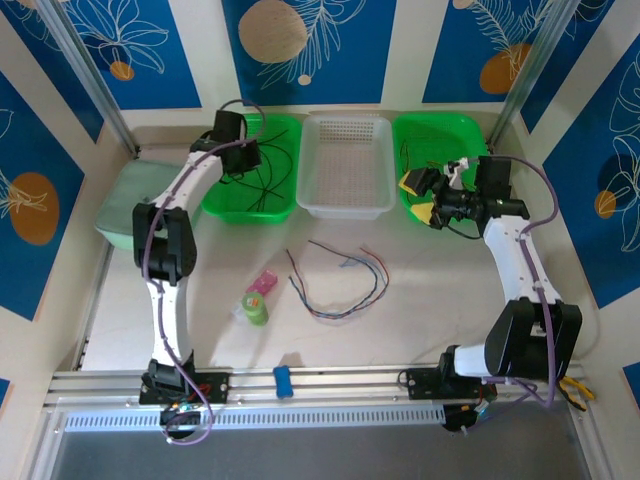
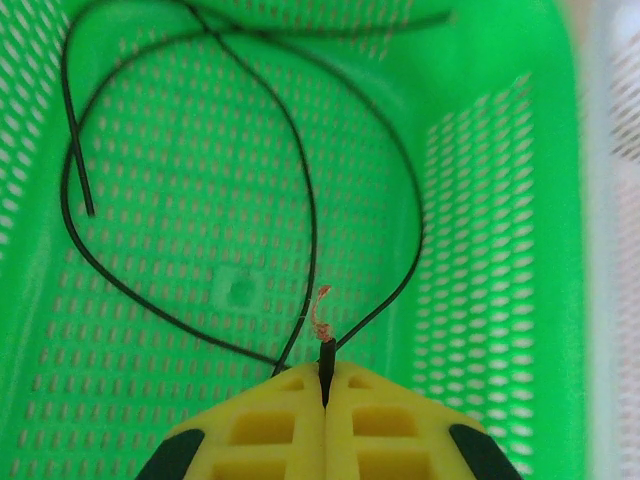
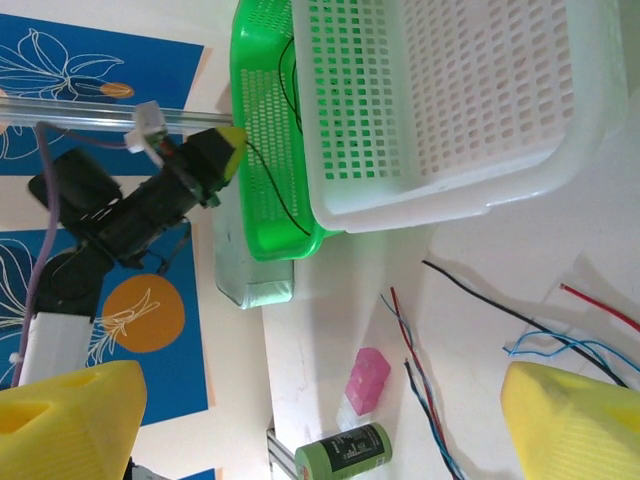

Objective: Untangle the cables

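Cables (image 1: pixel 332 312) in red, blue and black lie in a loose, crossed loop at the middle of the surface, just in front of the white basket (image 1: pixel 345 208). More black strands lie in the left green basket (image 2: pixel 480 200) toward the far left corner. The left gripper (image 2: pixel 325 378) hangs over that basket's floor, jaws pressed together on the bared end of a black cable (image 2: pixel 418 230) (a wisp of copper sticks out). Holding the tip probably lets the strand be drawn clear of its neighbour. The right gripper (image 1: pixel 420 198) hovers at the right green basket (image 1: pixel 440 120) with jaws spread wide, likely ready for another strand.
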`<state>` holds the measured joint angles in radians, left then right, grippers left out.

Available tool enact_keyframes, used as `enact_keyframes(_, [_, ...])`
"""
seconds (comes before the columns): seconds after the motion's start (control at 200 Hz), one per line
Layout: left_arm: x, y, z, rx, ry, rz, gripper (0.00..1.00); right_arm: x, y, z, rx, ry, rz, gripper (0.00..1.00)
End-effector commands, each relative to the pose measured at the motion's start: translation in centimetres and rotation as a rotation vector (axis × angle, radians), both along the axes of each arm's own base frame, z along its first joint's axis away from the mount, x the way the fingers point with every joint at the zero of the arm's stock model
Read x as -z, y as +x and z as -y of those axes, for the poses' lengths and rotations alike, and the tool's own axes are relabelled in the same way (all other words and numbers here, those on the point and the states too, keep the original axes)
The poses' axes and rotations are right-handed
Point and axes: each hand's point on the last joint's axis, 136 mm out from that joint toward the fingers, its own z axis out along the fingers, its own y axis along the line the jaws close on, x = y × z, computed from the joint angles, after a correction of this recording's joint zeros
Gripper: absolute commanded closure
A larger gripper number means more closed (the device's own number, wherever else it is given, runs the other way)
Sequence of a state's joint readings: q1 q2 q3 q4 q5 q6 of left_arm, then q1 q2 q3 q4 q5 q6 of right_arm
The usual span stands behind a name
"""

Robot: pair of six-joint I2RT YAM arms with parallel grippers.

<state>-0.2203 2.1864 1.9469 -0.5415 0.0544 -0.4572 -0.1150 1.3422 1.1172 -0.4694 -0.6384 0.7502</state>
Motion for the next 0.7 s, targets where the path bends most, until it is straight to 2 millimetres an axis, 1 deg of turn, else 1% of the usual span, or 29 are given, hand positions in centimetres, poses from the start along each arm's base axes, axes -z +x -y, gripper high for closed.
enact_keyframes(0.0, [3.0,-0.1,-0.4,0.038,0.103,-0.063,1.0,1.1,-1.3,-0.2,-0.01,-0.014,-0.033,0.08])
enact_keyframes(0.11, [4.8,0.2,0.5,0.075,0.097,-0.119,1.0,1.6,-2.1,-0.3,-0.02,-0.028,-0.044,0.08])
enact_keyframes(0.175, [5.2,0.3,1.1,0.091,0.099,-0.139,1.0,1.8,-2.4,-0.1,-0.015,-0.043,-0.037,0.08])
enact_keyframes(0.21, [5.3,0.2,1.3,0.095,0.103,-0.143,0.88,1.9,-2.5,0.0,-0.009,-0.05,-0.039,0.08])
enact_keyframes(0.31, [4.7,0.4,1.2,0.103,0.114,-0.122,0.45,2.3,-2.8,0.2,-0.006,-0.063,-0.051,0.08])
enact_keyframes(0.345, [4.0,0.4,1.3,0.121,0.119,-0.105,0.37,2.4,-2.9,0.2,-0.008,-0.066,-0.055,0.08])
enact_keyframes(0.385, [3.3,0.4,1.2,0.126,0.127,-0.087,0.32,2.6,-3.1,0.2,-0.007,-0.075,-0.064,0.08])
enact_keyframes(0.52, [-0.5,0.3,0.5,0.115,0.15,0.014,0.28,3.9,-3.7,0.2,-0.01,-0.125,-0.106,0.08])
enact_keyframes(0.595, [-2.3,0.1,-0.1,0.101,0.177,0.055,0.2,4.6,-4.1,0.1,-0.018,-0.151,-0.122,0.08])
enact_keyframes(0.65, [-3.0,0.1,-0.9,0.08,0.2,0.064,0.13,5.0,-4.2,0.0,-0.021,-0.168,-0.135,0.08])
enact_keyframes(0.695, [-3.3,0.2,-1.3,0.075,0.194,0.067,0.11,5.1,-4.3,-0.2,-0.029,-0.175,-0.137,0.08])
